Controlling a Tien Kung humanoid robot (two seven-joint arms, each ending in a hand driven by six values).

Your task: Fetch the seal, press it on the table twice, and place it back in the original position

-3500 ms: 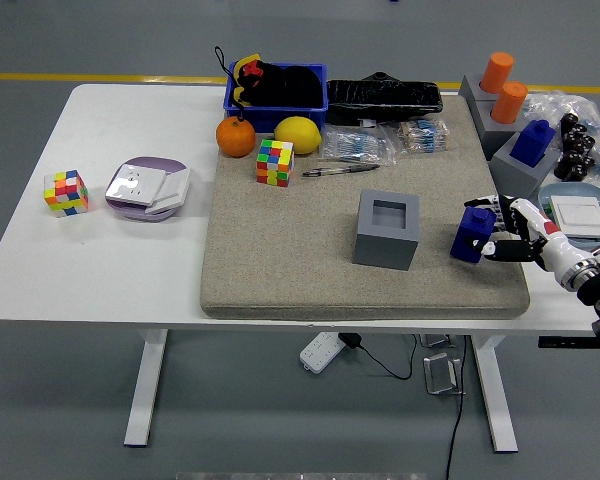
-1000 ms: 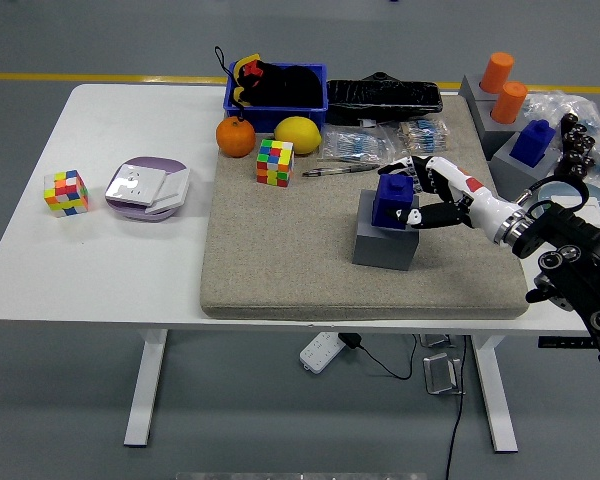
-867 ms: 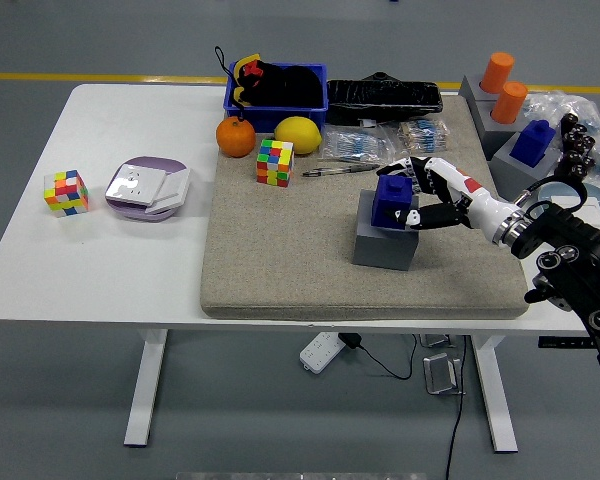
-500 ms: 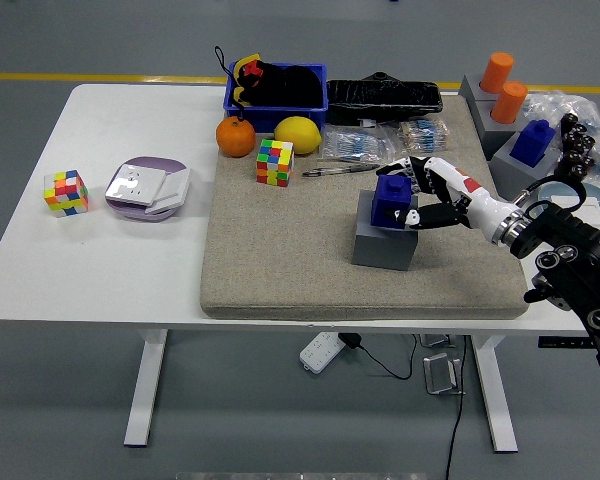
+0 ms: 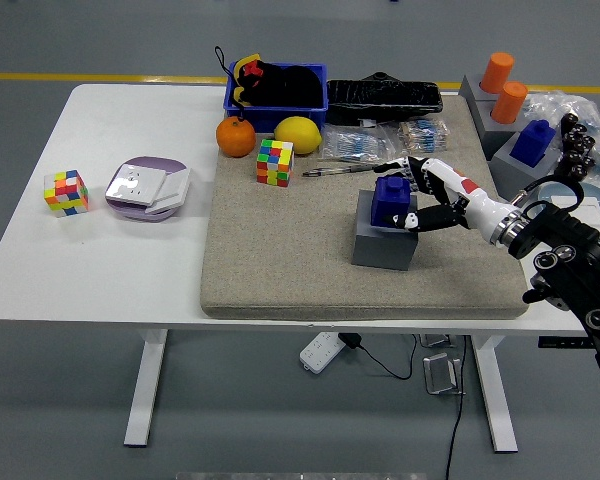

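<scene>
Orange [image 5: 235, 137], lemon [image 5: 297, 134], two cubes [image 5: 275, 162]

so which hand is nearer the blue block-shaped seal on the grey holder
Right. The right hand grips the blue block-shaped seal as it sits in the grey square holder. The left hand is out of view.

We take the grey holder [image 5: 385, 238] on the mat [image 5: 280, 270] as our landmark. In front of it and to its left the mat lies bare, so we see free passage there. Behind it the pen [image 5: 340, 171], cube [image 5: 275, 162] and packets [image 5: 360, 147] crowd the way. On its right the robot hand [image 5: 420, 195] and its arm block the approach. Far left of the holder, bare worktop [image 5: 100, 270] lies in front of the dish [image 5: 148, 188].
</scene>
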